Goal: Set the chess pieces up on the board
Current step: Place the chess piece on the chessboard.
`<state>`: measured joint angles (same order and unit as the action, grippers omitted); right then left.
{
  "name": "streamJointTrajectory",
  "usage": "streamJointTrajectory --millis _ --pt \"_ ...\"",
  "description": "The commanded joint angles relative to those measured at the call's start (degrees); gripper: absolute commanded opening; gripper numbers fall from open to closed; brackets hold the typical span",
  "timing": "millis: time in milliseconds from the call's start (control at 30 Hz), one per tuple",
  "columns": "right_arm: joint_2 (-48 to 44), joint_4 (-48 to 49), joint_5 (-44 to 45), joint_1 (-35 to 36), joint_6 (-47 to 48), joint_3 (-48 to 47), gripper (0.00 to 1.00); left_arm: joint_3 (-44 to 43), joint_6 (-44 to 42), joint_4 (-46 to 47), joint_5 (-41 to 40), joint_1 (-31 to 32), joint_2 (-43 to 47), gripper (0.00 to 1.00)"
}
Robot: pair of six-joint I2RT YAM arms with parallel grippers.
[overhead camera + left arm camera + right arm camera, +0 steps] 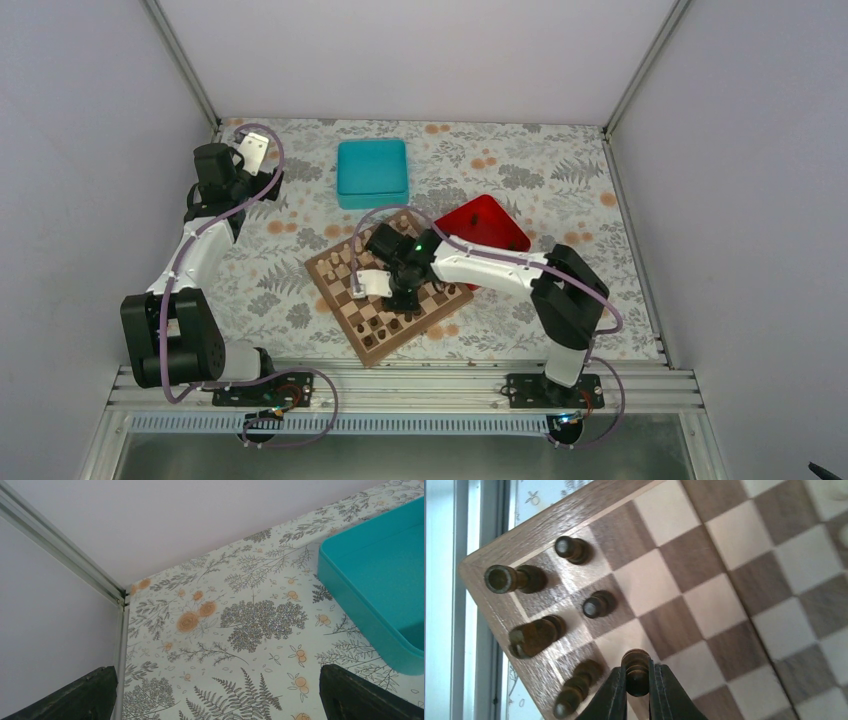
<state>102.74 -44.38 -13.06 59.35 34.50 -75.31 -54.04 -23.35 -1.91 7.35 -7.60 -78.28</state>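
Note:
The board (388,292) lies tilted in the table's middle; its near corner shows in the right wrist view (704,590). Several dark chess pieces stand there: a rook (506,578), two pawns (570,549) (596,605), a knight (533,636) and a bishop (574,690). My right gripper (637,675) is shut on a dark pawn (636,659), holding it over a light square beside the bishop; from above it sits over the board's middle (402,292). My left gripper (215,700) is open and empty at the far left (243,160), over the cloth.
A teal square box (372,172) stands behind the board and shows in the left wrist view (380,575). A red tray (484,226) lies at the board's far right. Pale pieces (340,265) stand on the board's left side. The enclosure's walls and metal corner post (65,555) are close.

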Motion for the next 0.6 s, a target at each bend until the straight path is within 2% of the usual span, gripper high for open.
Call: streamJointTrajectory --millis 0,567 --pt "1.51 1.06 -2.70 2.08 0.56 0.67 0.06 -0.36 0.00 0.69 0.27 0.17 0.81 1.00" --pt "2.98 1.00 -0.51 2.67 0.66 0.75 0.07 -0.19 -0.02 0.90 0.20 0.12 0.57 1.00"
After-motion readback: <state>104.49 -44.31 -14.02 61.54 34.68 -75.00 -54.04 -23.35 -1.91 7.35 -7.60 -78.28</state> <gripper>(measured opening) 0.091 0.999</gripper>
